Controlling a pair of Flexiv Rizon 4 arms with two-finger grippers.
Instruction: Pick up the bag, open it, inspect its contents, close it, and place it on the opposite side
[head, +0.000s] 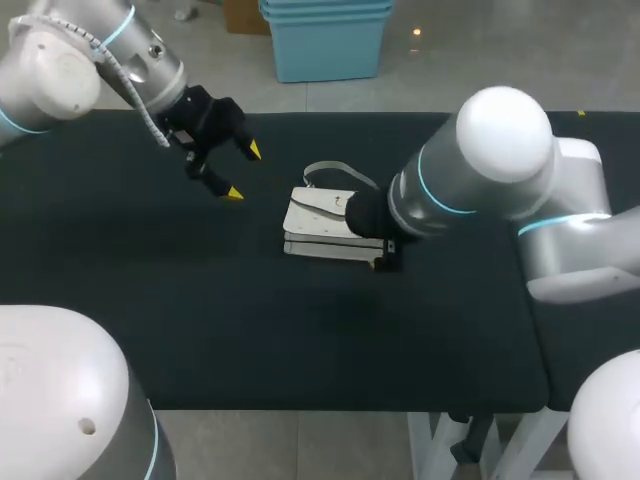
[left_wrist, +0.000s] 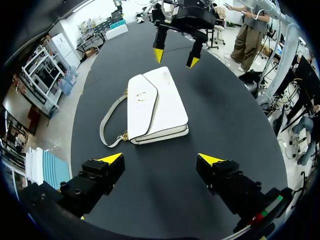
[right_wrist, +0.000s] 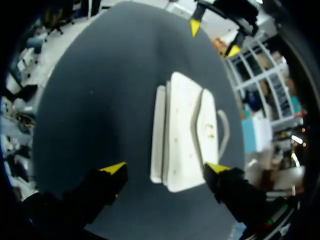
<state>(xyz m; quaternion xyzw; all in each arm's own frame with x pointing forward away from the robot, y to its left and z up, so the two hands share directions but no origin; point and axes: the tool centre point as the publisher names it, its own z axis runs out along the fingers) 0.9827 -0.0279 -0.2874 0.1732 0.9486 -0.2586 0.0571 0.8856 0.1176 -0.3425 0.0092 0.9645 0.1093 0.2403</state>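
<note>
Right gripper hovers wide-spread over white bag, its flap closed.

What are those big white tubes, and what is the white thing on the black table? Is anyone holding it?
Those are two robot arms. Each ends in a gripper, a hand with two yellow-tipped fingers. One picture is taken from above and behind the robot: the left arm comes in on the left, the right arm on the right. The other two come from small cameras on the wrists, looking out along the fingers. On the table lies a white bag with a grey strap, its flap down. The right gripper hangs over one end of the bag, fingers open. The left gripper is open too, off to one side. Nothing is held.
</note>
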